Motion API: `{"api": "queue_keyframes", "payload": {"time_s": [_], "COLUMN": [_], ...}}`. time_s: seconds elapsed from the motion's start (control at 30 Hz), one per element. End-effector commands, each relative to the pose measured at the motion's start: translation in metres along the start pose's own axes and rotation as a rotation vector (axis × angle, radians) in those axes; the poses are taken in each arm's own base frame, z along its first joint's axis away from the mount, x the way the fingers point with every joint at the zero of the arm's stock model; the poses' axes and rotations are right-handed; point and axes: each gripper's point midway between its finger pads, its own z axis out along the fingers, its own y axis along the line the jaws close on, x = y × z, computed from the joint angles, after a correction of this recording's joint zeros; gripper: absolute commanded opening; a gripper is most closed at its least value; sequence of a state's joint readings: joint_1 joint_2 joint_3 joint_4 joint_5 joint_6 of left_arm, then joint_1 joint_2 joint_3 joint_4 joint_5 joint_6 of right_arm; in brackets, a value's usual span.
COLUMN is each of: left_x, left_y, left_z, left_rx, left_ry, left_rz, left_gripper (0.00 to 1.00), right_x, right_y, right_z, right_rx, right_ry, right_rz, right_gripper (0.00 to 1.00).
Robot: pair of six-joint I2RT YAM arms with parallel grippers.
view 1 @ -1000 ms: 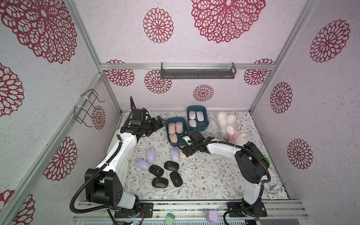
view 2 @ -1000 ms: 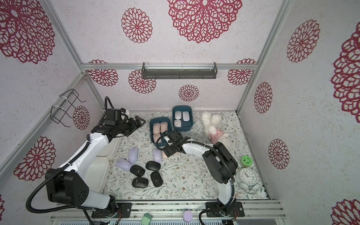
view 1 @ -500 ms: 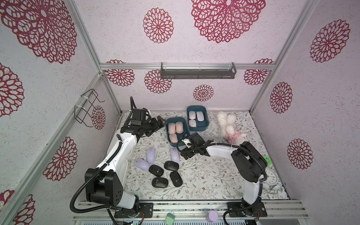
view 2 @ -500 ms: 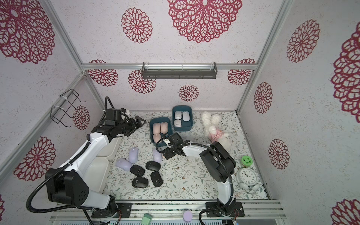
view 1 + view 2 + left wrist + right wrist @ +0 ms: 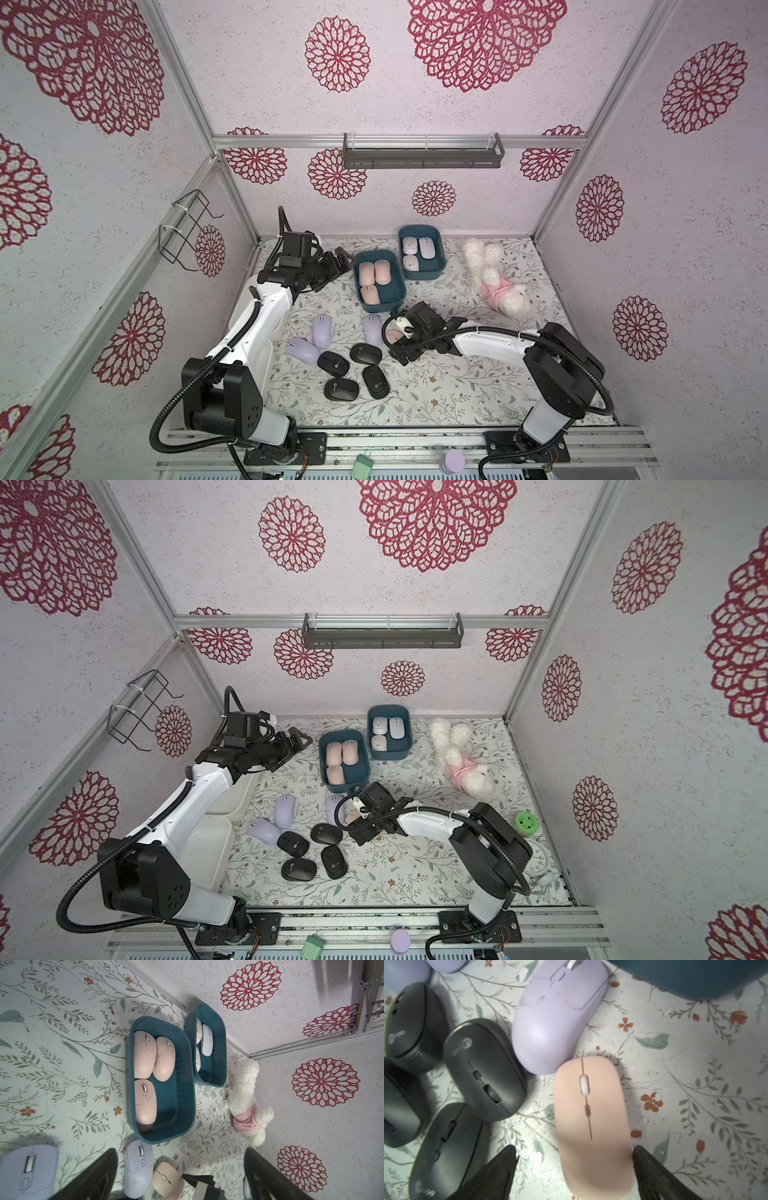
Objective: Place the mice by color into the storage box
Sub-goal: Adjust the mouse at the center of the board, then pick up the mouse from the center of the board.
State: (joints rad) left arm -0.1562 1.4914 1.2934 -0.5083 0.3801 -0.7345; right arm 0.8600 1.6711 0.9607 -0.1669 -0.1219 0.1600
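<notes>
right tool (image 5: 574, 1148) drawn back from teal box (image 5: 395, 293), lowered astride peach mouse (image 5: 591, 1115)

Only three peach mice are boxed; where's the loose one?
In the right wrist view, the peach mouse lies inside the open right claw, beside a lilac mouse, near the teal box.

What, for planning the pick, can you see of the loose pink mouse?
The pink mouse is a matte peach oval with a thin centre line and a white scroll wheel. It lies flat on the flowered mat, its front corner against or nearly against a lilac mouse. The right gripper, jaws open, straddles its rear.
</notes>
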Motion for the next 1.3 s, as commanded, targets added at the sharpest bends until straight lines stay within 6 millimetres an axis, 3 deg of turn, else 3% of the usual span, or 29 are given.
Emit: {"api": "queue_keyframes", "payload": {"time_s": [0.0,0.23,0.7,1.27], "left_x": [-0.007,-0.010,-0.009,-0.009], "left_y": [-0.007,-0.007,-0.008,-0.005], "left_z": [-0.006,-0.009,-0.010,-0.007], "left_rx": [0.016,0.005,0.012,-0.002], "left_ry": [-0.021,-0.036,-0.033,-0.030], "left_rz": [0.013,0.020,0.022,0.018], "left_gripper": [0.97,0.97,0.97,0.97], "right_x": [-0.010,-0.022,-0.039,-0.035], "right_y": [0.004,-0.032,-0.036,-0.033], "right_z": [-0.019,-0.022,-0.022,-0.009], "right_rx": [0.000,0.224,0.267,0.247], "right_ry": [-0.022,0.008,0.031,0.079], "right_rz": [0.020,-0.055,-0.107,-0.122], "right_gripper": [0.88,0.87,0.88,0.79]}}
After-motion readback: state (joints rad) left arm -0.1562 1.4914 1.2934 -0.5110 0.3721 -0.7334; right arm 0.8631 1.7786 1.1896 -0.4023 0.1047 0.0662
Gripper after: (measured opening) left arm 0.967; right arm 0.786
